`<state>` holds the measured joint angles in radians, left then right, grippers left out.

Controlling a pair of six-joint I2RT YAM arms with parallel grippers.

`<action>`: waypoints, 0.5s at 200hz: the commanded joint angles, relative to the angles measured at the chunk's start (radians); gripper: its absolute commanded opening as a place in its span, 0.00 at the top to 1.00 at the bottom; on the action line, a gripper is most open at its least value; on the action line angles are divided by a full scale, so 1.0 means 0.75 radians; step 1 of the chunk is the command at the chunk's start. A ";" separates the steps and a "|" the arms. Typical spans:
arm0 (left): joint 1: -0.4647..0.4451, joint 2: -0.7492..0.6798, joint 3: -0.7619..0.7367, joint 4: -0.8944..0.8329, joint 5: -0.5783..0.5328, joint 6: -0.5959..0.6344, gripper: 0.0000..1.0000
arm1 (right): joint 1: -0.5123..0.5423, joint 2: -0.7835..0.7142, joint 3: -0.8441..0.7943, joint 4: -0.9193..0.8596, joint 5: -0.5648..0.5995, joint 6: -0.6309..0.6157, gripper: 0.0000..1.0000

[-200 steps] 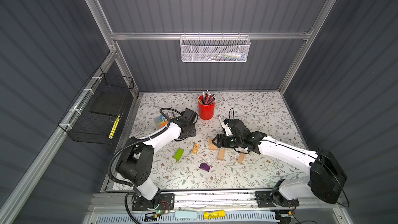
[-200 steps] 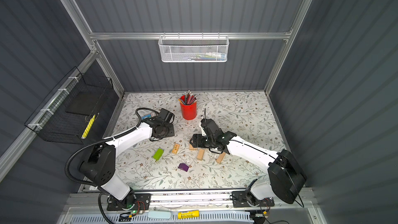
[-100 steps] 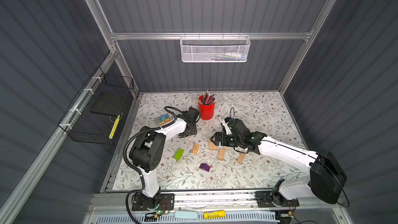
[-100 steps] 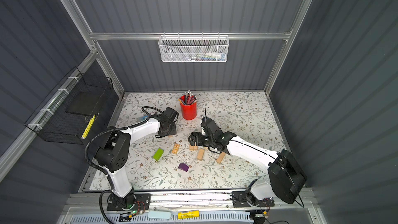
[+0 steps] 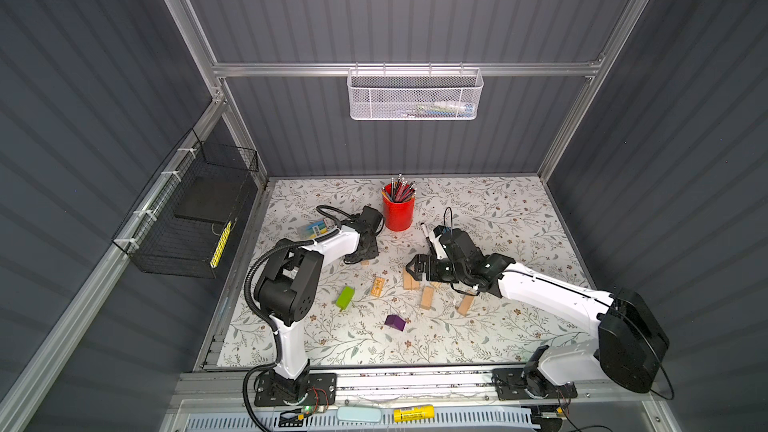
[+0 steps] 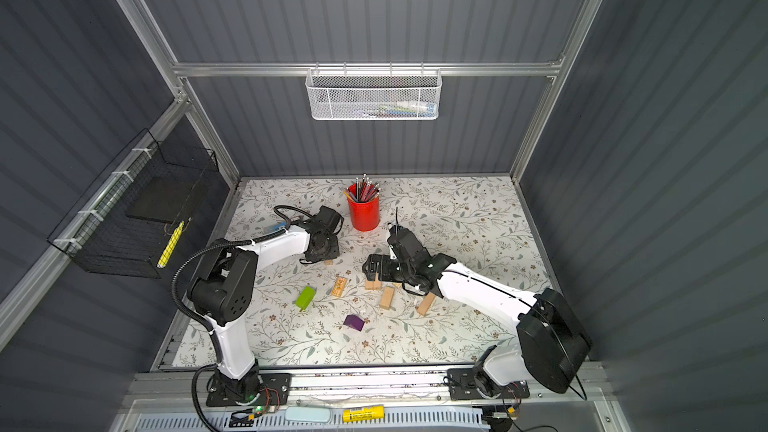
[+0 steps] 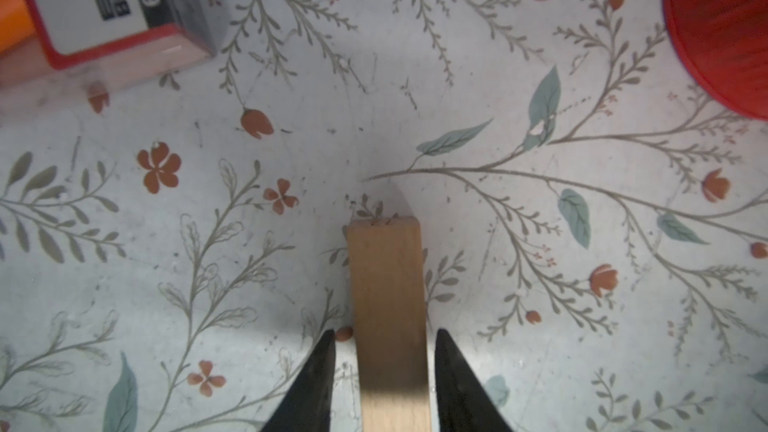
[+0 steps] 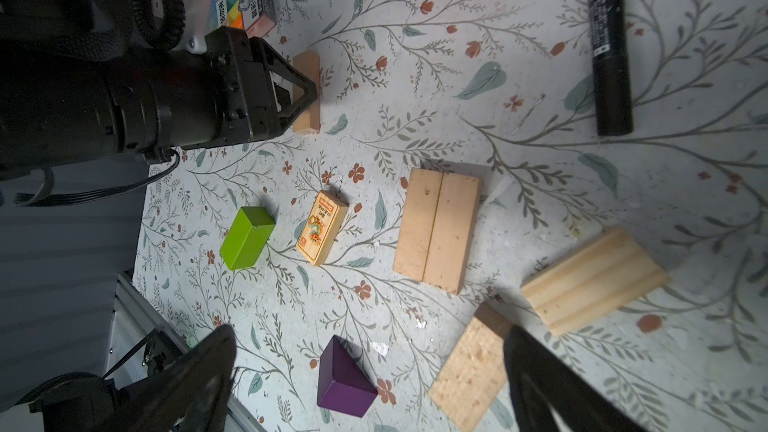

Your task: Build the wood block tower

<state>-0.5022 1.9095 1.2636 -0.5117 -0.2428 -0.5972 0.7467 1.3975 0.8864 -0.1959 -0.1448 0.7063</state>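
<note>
I read the wood block tower (image 5: 410,281) as base only: two tan blocks (image 8: 436,228) lie touching, while the green block (image 8: 247,236), purple block (image 8: 343,384) and others lie loose nearby. My left gripper (image 7: 384,334) has its fingers flanking a far tan block (image 7: 388,305), narrowly apart. My right gripper (image 8: 368,332) has its fingers spread wide and empty. The desk (image 5: 498,209) is floral and the walls (image 5: 415,14) are grey and ribbed.

The white-and-black left arm (image 5: 328,248) reaches out with its elbow raised and its wrist bent down, so the black left gripper (image 7: 384,332) points straight downward, its jaws narrowly apart. The white-and-black right arm (image 5: 548,292) stretches low toward the middle, its black right gripper (image 8: 368,330) spread wide, gripping nothing
</note>
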 commanded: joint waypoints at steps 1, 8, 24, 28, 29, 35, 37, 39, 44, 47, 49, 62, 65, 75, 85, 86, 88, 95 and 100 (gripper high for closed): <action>0.006 0.040 0.045 -0.005 0.016 0.033 0.62 | -0.008 -0.021 0.008 -0.018 0.017 -0.019 0.01; 0.007 0.044 0.046 -0.005 0.017 0.035 0.62 | -0.008 -0.020 0.009 -0.019 0.017 -0.019 0.01; 0.007 0.059 0.057 -0.016 0.018 0.039 0.63 | -0.010 -0.019 0.008 -0.019 0.013 -0.019 0.01; 0.008 0.062 0.060 -0.021 0.019 0.039 0.63 | -0.010 -0.020 0.008 -0.019 0.013 -0.019 0.01; 0.008 0.063 0.060 -0.021 0.019 0.039 0.63 | -0.010 -0.021 0.008 -0.019 0.013 -0.019 0.01; 0.007 0.067 0.060 -0.023 0.018 0.040 0.64 | -0.010 -0.022 0.007 -0.018 0.014 -0.020 0.01; 0.007 0.067 0.060 -0.023 0.017 0.038 0.64 | -0.010 -0.021 0.006 -0.020 0.014 -0.020 0.01; 0.007 0.067 0.060 -0.023 0.017 0.039 0.64 | -0.010 -0.021 0.006 -0.021 0.014 -0.020 0.01; 0.008 0.068 0.060 -0.021 0.016 0.039 0.65 | -0.010 -0.025 0.007 -0.019 0.014 -0.019 0.01; 0.007 0.068 0.059 -0.021 0.015 0.040 0.66 | -0.011 -0.025 0.006 -0.021 0.014 -0.020 0.01; 0.007 0.068 0.059 -0.019 0.016 0.040 0.66 | -0.012 -0.025 0.005 -0.020 0.015 -0.020 0.01; 0.008 0.069 0.058 -0.021 0.019 0.042 0.67 | -0.012 -0.028 0.003 -0.019 0.014 -0.020 0.01; 0.007 0.070 0.058 -0.023 0.017 0.042 0.67 | -0.013 -0.028 0.002 -0.021 0.014 -0.020 0.01; 0.007 0.065 0.054 -0.023 0.017 0.043 0.70 | -0.014 -0.031 0.000 -0.020 0.014 -0.019 0.01; 0.007 0.056 0.048 -0.021 0.020 0.047 0.72 | -0.016 -0.036 -0.004 -0.020 0.015 -0.017 0.01; 0.007 0.055 0.047 -0.019 0.019 0.047 0.72 | -0.017 -0.036 -0.005 -0.019 0.014 -0.017 0.01; 0.007 0.053 0.044 -0.018 0.019 0.047 0.73 | -0.018 -0.038 -0.005 -0.019 0.013 -0.017 0.01; 0.007 0.045 0.041 -0.017 0.022 0.047 0.75 | -0.020 -0.043 -0.009 -0.017 0.009 -0.016 0.01; 0.007 0.040 0.038 -0.021 0.025 0.049 0.76 | -0.022 -0.047 -0.010 -0.014 0.004 -0.014 0.01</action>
<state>-0.5022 1.9488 1.2854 -0.5083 -0.2390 -0.5770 0.7403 1.3937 0.8864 -0.2016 -0.1455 0.7063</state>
